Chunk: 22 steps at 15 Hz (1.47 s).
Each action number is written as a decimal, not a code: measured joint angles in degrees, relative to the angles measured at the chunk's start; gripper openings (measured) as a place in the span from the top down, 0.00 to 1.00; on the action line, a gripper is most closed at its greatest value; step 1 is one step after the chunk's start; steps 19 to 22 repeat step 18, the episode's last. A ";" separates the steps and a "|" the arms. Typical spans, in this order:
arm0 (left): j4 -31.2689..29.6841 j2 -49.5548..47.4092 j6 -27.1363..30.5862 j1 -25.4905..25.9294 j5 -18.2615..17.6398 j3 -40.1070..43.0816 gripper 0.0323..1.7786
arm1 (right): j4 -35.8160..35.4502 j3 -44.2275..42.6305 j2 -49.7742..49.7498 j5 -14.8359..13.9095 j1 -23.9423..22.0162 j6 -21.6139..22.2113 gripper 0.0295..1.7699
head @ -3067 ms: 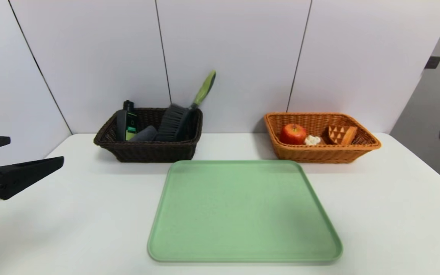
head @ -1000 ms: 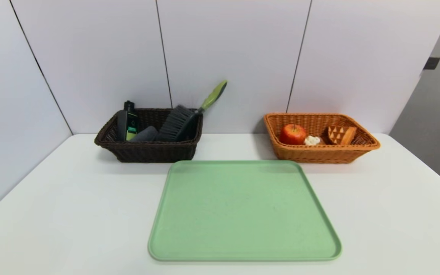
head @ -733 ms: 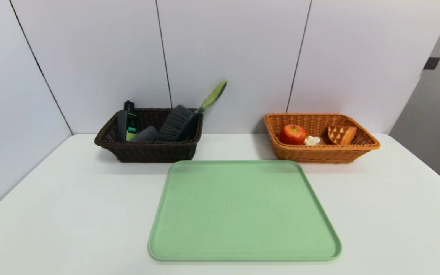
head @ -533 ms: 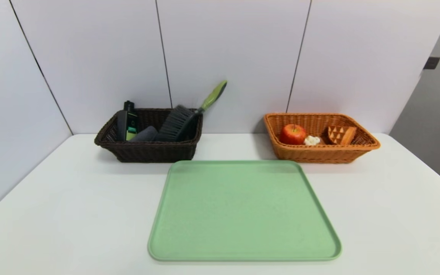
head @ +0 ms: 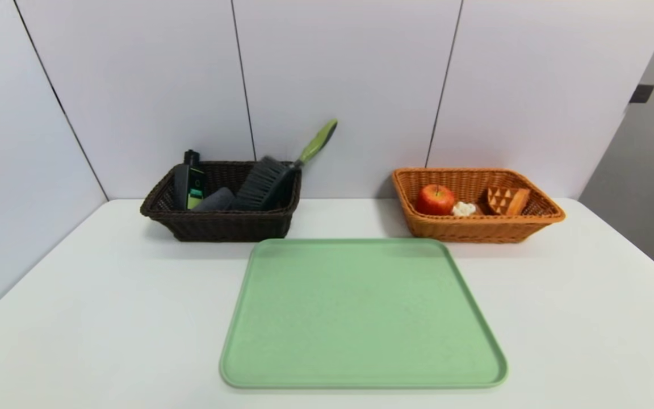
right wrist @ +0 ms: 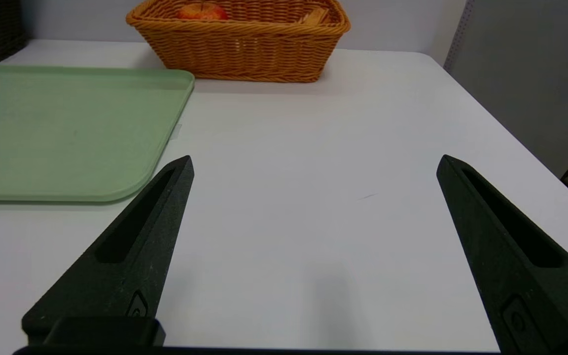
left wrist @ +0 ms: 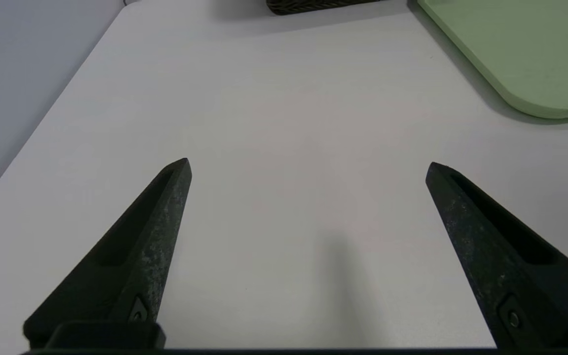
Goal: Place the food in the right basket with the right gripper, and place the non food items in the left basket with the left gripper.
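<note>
Sorting looks finished: food in the right basket (head: pixel 483 230), non-food in the left basket (head: pixel 230 227); left tool (left wrist: pixel 308 170) and right tool (right wrist: pixel 318 158) gape wide, holding nothing.

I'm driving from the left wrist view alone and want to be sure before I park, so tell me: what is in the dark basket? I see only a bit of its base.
Observer: The dark basket holds a black bottle, a grey roll and a brush, its green handle sticking out over the rim.
Operator: And the orange basket? It's out of my view.
Observer: The orange basket holds an apple and a tart slice.
Operator: Is the right gripper holding anything?
Observer: No, the right gripper is open above the table, with nothing between its fingers.
</note>
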 joint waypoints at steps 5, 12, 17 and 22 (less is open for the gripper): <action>0.20 -2.80 -1.23 -0.22 0.10 0.02 0.05 | -1.76 0.91 0.00 0.59 0.00 0.55 0.04; 0.13 -3.22 -2.15 -0.24 0.51 0.02 0.05 | 0.63 1.62 0.02 2.73 0.00 2.19 0.04; 0.11 -3.22 -2.12 -0.24 0.51 0.02 0.05 | 0.50 1.65 0.02 1.93 0.02 3.62 0.04; 0.11 -3.22 -2.15 -0.24 0.49 0.02 0.05 | 0.67 1.65 0.02 1.78 0.02 4.17 0.04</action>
